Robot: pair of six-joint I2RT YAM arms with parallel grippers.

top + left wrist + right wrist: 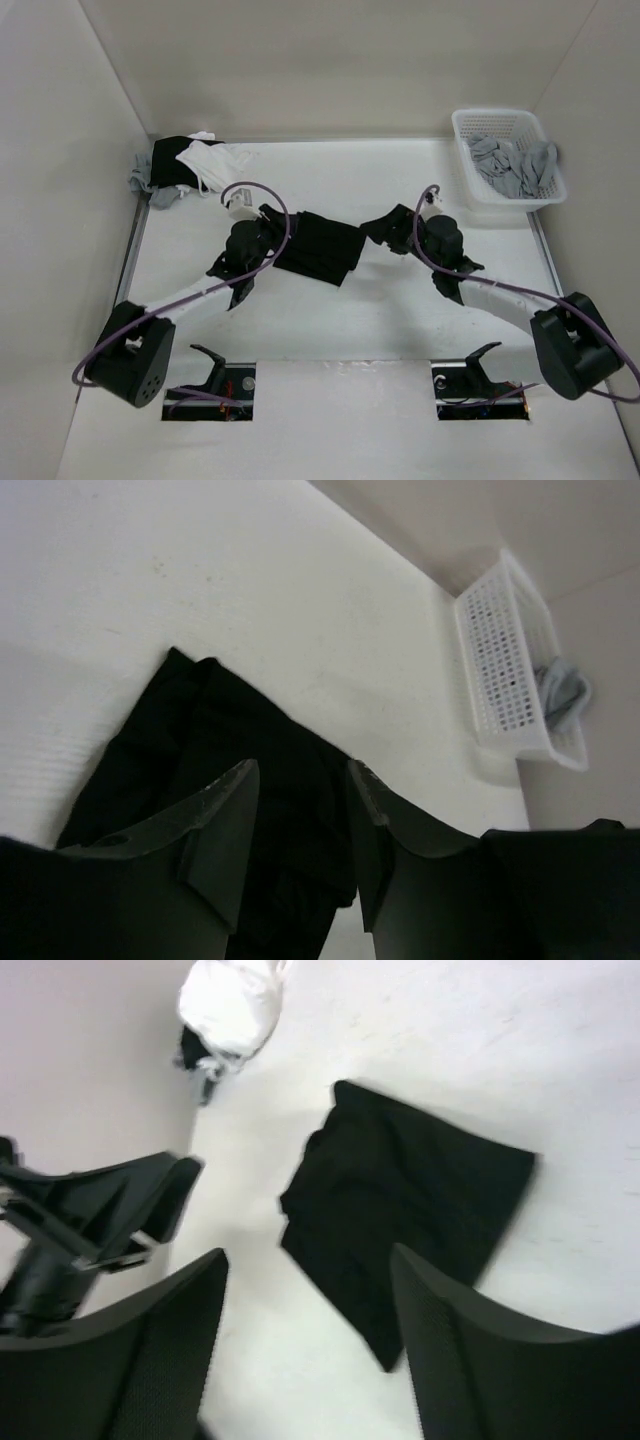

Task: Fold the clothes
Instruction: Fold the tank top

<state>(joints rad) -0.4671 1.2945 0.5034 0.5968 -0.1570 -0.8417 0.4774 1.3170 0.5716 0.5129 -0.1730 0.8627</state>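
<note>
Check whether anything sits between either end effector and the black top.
Nothing visible does. The left end effector and right end effector hang open right at the black top; the garment heap and basket sit apart at far corners.

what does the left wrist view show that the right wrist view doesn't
Only the left wrist view: the white basket with a grey garment in it. Only the right wrist view: the white-and-black heap of clothes and the left arm. Both: the black top lying on the white table, seen between spread fingers, the left fingers in one, the right fingers in the other.
</note>
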